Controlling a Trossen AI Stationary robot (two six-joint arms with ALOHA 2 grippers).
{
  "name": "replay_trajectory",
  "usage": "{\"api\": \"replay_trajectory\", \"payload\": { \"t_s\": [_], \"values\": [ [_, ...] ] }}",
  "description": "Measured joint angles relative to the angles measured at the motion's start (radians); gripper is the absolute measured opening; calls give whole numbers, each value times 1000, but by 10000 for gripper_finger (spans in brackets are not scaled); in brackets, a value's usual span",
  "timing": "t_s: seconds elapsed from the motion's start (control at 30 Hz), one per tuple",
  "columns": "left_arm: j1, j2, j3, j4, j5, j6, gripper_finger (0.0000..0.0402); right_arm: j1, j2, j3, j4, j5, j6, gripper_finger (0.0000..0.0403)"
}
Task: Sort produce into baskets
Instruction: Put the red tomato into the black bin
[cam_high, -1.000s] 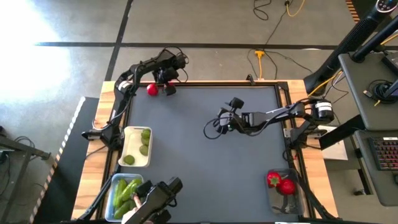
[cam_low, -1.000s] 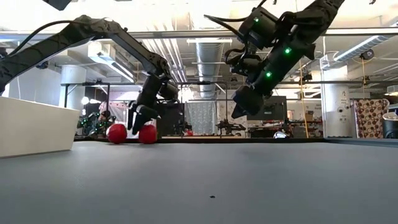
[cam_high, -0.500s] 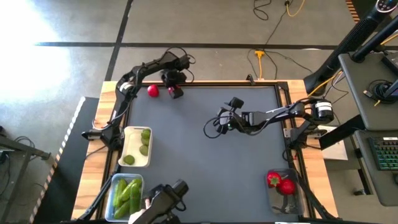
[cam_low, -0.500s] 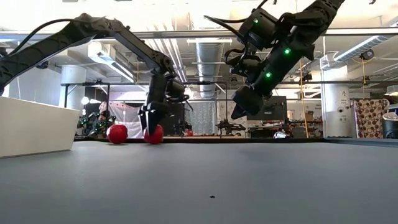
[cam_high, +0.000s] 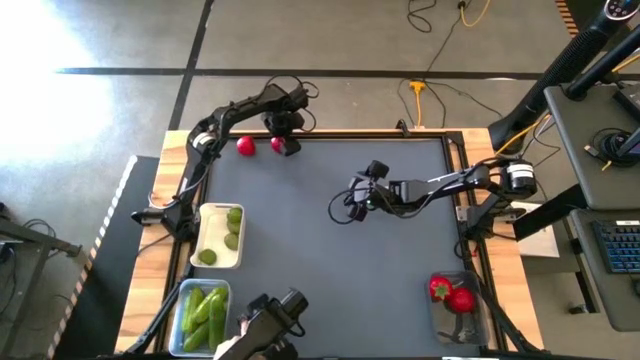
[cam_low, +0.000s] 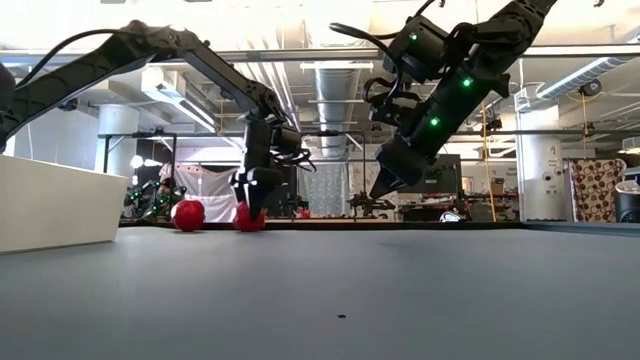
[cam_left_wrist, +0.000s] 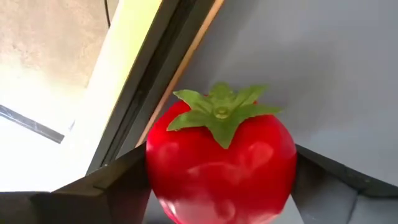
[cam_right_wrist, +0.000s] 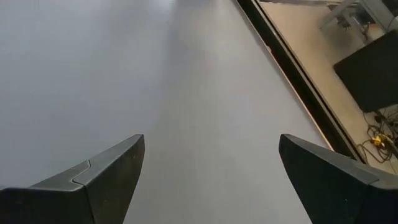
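Two glossy red tomatoes lie at the table's far edge, toward the left. My left gripper (cam_high: 284, 144) points straight down over the right-hand tomato (cam_left_wrist: 221, 165) (cam_low: 250, 217) and is closing on it. The other tomato (cam_high: 245, 145) (cam_low: 188, 214) rests on the mat just left of it. My right gripper (cam_high: 343, 206) (cam_right_wrist: 208, 180) hangs open above the middle of the table, with nothing between its fingers. My left gripper has the tomato between its two fingers, one on each of two opposite sides (cam_left_wrist: 152, 177), below the green calyx. The fingers (cam_left_wrist: 112, 186) come from above, pointing down. The tomato stands upright, calyx up, its underside on the mat next to the table's far rim.
A white tray (cam_high: 201, 232) with limes sits at the left edge. In front of it stands a clear tub (cam_high: 186, 318) with green cucumbers. Another clear tub (cam_high: 436, 312) with red tomatoes is at the near right. A dark object (cam_high: 272, 318) pokes in at the near edge.
My left gripper has gone along the far edge toward the table's right, from between the two tomatoes to over the right-hand one. It has tipped to point straight down, and its fingers have come to that tomato's sides.
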Motion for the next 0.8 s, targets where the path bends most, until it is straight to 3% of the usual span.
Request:
{"api": "replay_trajectory", "payload": {
  "t_s": [0.1, 0.63, 0.8],
  "values": [
    [-14, 0, 0, 1, 0, -9, 276, 0, 0, -4, -1, 0, 5, 363],
    [-246, 0, 2, 25, 12, -15, 281, 3, 0, -22, -3, -62, 35, 363],
    [-325, 0, -1, 53, 42, -17, 283, 10, -2, -22, -90, -145, 71, 363]
  ]
}}
